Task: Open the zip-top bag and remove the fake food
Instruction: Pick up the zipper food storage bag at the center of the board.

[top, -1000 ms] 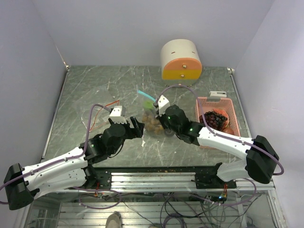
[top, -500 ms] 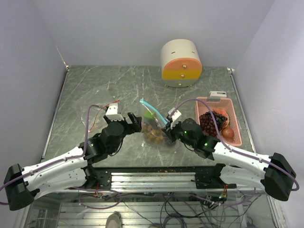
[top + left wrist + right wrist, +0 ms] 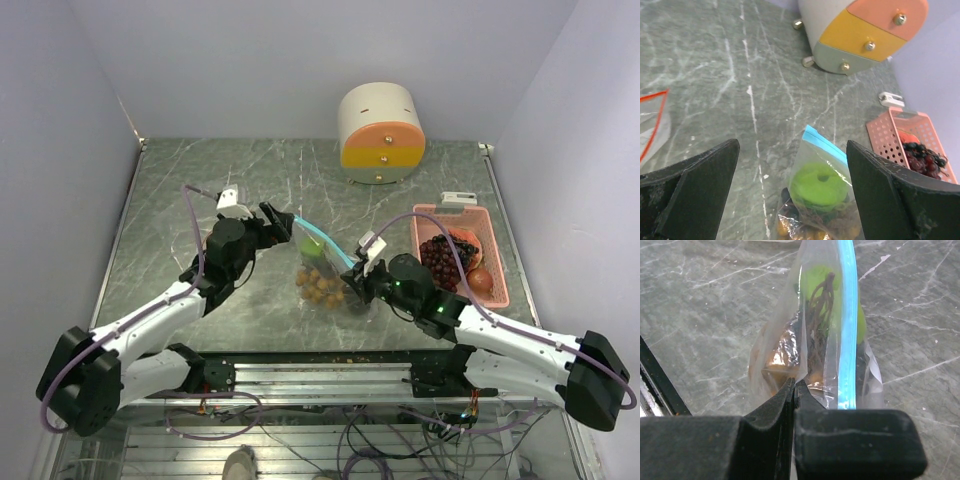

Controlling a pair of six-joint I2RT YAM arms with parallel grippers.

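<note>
The clear zip-top bag with a blue zip strip stands on the table between the arms. Inside it are a green piece and a tan-brown grape bunch. My right gripper is shut on the clear plastic edge of the bag, beside the blue zip strip. My left gripper is wide open just left of the bag's far top corner, touching nothing. A dark purple grape bunch and a reddish-orange fruit lie in the pink basket.
A round drawer unit with yellow and orange fronts stands at the back. A second flat bag with a red zip lies to the left of my left gripper. The pink basket sits at the right edge of the table.
My left gripper has moved toward the back. My right gripper has pulled the bag toward the near side, and the bag now stands taller.
</note>
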